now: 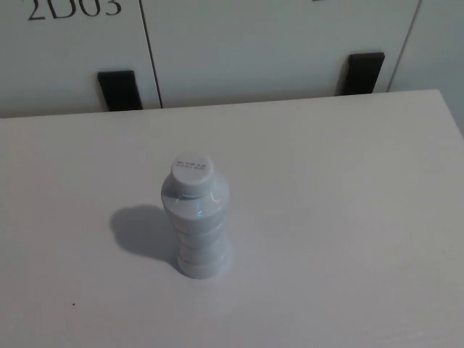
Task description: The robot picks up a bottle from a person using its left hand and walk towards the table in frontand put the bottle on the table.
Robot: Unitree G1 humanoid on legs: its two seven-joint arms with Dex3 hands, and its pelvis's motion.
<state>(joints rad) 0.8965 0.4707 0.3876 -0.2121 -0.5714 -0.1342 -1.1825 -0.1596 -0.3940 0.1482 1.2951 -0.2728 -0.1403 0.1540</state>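
Observation:
A pale plastic bottle with a white cap stands upright on the white table, a little left of the picture's middle. Its shadow falls to the left on the tabletop. Neither of my hands shows in the head view, and nothing touches the bottle.
Beyond the table's far edge stands a white wall of panels marked "2D03" at the top left. Two black brackets sit at the base of the panels. The table's right corner lies near the picture's right edge.

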